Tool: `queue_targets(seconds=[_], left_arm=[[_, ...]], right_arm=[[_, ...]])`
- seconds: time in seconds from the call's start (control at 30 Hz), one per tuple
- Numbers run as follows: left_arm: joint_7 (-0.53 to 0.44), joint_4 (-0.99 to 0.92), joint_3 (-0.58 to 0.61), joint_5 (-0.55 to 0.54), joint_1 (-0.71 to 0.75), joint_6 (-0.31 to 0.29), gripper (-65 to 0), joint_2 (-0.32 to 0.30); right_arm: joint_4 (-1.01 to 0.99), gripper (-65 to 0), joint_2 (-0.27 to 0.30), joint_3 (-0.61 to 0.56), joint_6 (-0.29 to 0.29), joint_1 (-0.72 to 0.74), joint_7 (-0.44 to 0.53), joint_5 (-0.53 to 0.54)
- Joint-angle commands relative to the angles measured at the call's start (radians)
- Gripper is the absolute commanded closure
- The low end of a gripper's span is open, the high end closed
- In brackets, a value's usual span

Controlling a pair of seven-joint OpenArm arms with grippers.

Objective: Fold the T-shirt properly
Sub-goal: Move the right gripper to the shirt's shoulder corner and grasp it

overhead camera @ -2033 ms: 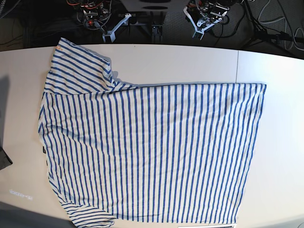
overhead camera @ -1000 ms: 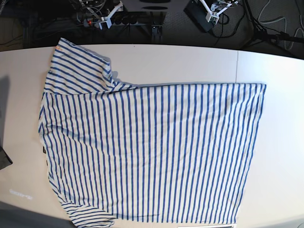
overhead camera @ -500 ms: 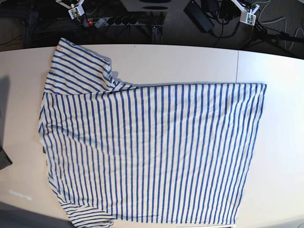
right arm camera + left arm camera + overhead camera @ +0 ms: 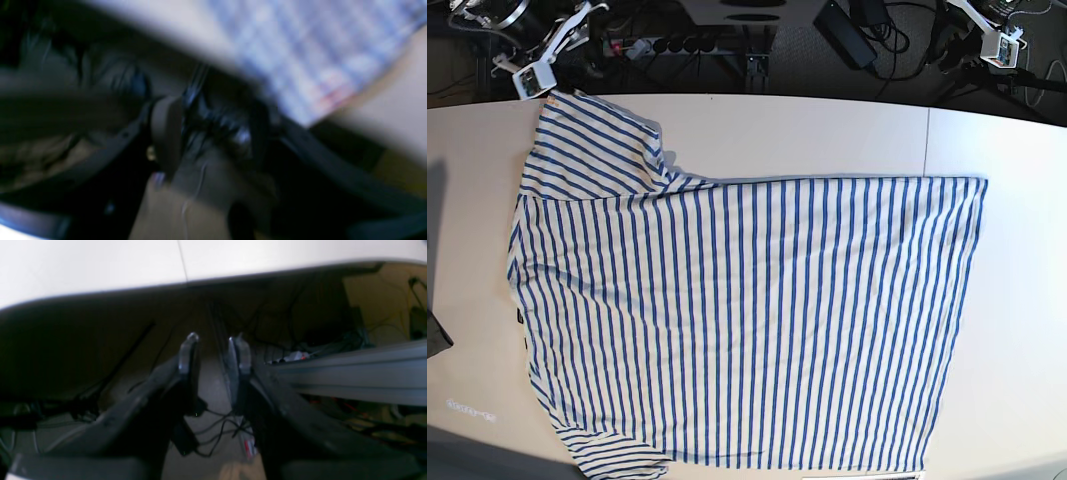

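In the base view the right gripper hangs just past the table's far edge by the shirt's sleeve corner, jaws apart and empty. The striped shirt lies spread flat across the table. The left gripper hangs beyond the far right edge, fingers parted with nothing between.

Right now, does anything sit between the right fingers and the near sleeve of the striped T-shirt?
Nothing visible does. The right gripper hangs at the table's far edge, just beyond the sleeve corner of the white, blue-striped cotton T-shirt. Only bare white table lies around that sleeve.
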Motion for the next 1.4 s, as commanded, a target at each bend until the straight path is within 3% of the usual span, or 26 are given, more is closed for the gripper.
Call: queue_targets(seconds=[0.0,0.27,0.53,0.63,0.77,1.0,1.13,1.37], left_arm=[[-0.017,0.019,-0.017,-0.016,0.02,-0.016,-18.1,-0.008],[-0.018,0.035,-0.042,-0.015,0.023,-0.016,-18.1,-0.007],[-0.017,0.053,-0.043,-0.014,0.022,-0.016,-18.1,-0.007],[0.005,0.065,-0.043,-0.014,0.022,-0.016,-18.2,-0.007],[0.005,0.069,-0.043,-0.014,0.022,-0.016,-18.2,-0.008],[0.005,0.071,-0.043,-0.015,0.022,-0.016,-18.3,-0.008],[0.005,0.08,-0.043,-0.016,0.022,-0.016,-28.0,-0.008],[0.008,0.101,-0.05,-0.042,0.022,-0.015,-28.8,-0.014]], right_arm=[[0.024,-31.9,0.01,0.037,0.029,-0.009,0.007,0.035],[-0.009,-32.0,0.01,0.266,0.029,0.064,-0.055,0.165],[-0.248,-32.1,0.015,0.283,0.031,0.212,-0.094,0.252],[-0.341,-32.1,0.015,0.283,0.084,0.262,-0.13,0.325],[-0.417,-32.1,0.014,0.277,0.115,0.305,-0.165,0.381],[-0.425,-32.1,0.008,0.187,0.133,0.307,-0.172,0.381],[-0.425,-32.1,-0.014,0.109,0.132,0.307,-0.174,0.371],[-0.425,-32.1,-0.084,0.02,0.132,0.316,-0.174,0.331]])
